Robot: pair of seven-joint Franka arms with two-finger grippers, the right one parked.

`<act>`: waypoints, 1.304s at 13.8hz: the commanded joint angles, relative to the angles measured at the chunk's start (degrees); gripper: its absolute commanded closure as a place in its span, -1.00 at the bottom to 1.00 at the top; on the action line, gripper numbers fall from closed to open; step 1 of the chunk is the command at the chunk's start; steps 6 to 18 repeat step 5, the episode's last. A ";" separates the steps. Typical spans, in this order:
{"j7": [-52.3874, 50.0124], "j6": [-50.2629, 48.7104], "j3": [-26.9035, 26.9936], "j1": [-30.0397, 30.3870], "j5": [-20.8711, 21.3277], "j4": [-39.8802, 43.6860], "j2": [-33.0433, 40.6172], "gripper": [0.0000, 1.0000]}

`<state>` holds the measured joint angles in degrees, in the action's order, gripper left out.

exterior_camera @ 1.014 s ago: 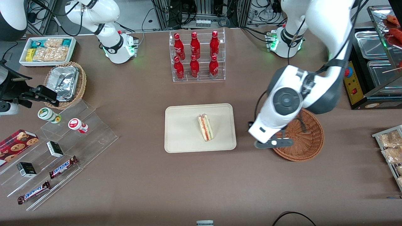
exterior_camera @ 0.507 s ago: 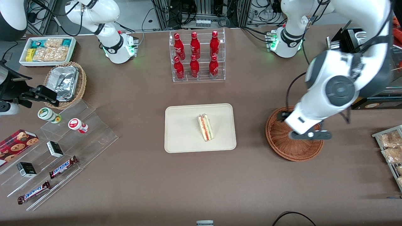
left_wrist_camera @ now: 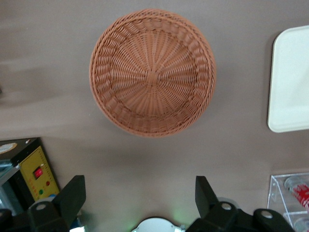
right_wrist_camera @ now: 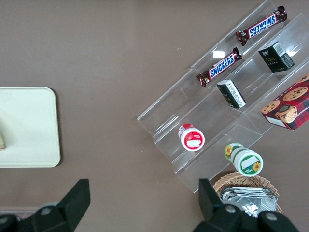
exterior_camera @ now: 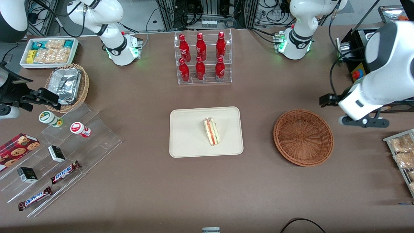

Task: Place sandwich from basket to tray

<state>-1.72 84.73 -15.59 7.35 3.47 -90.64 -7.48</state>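
The sandwich [exterior_camera: 211,131], a pale wedge with red and yellow layers, lies on the cream tray [exterior_camera: 184,145] in the middle of the table. The reddish-brown wicker basket [exterior_camera: 303,137] stands beside the tray toward the working arm's end and holds nothing. My left gripper [exterior_camera: 326,99] hangs high over the table beside the basket, a little farther from the front camera than it. In the left wrist view the gripper [left_wrist_camera: 139,195] is open and empty, with the basket [left_wrist_camera: 152,72] and a corner of the tray [left_wrist_camera: 292,82] below it.
A clear rack of red bottles [exterior_camera: 203,58] stands farther from the front camera than the tray. A black control box with a red button [exterior_camera: 359,77] and a rack of snack packets [exterior_camera: 402,152] flank my arm. Acrylic steps with candy bars [exterior_camera: 58,152] lie toward the parked arm's end.
My left arm has swung away from over the basket toward the working arm's end and risen, leaving the basket fully in view. The sandwich and tray have not moved.
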 commanded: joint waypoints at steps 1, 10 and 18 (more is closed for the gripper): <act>2.16 -2.46 -0.41 1.09 -0.93 -1.38 4.39 -1.00; 2.51 -4.40 -0.23 2.75 -0.75 0.29 5.28 -1.00; 2.51 -4.40 -0.23 2.75 -0.75 0.29 5.28 -1.00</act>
